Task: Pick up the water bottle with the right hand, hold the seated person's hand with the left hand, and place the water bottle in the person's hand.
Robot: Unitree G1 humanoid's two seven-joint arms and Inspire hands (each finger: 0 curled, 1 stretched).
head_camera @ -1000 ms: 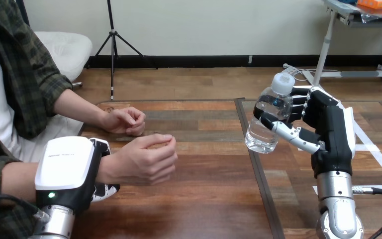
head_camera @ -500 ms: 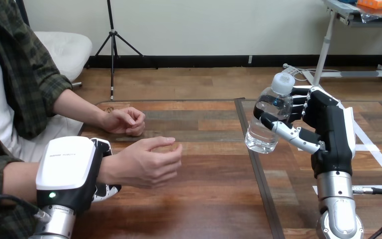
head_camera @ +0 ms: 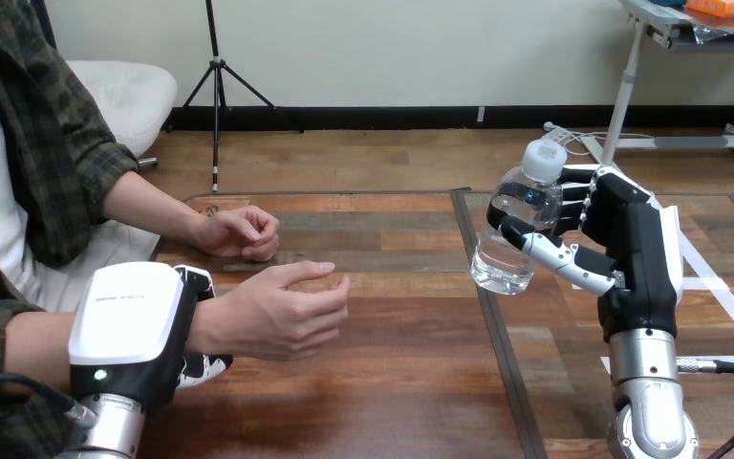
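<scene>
At the near left edge of the wooden table, the left hand lies over the person's wrist, its fingers curled round it. Just past it, the person's nearer hand is held loosely cupped above the dark planks. A dark seam splits the tabletop lengthwise. Right of that seam, the right hand stands upright with thumb and fingers wrapped round the water bottle, which is tilted with its white cap uppermost, well apart from the person. Farther back, the person's other hand rests curled on the table.
</scene>
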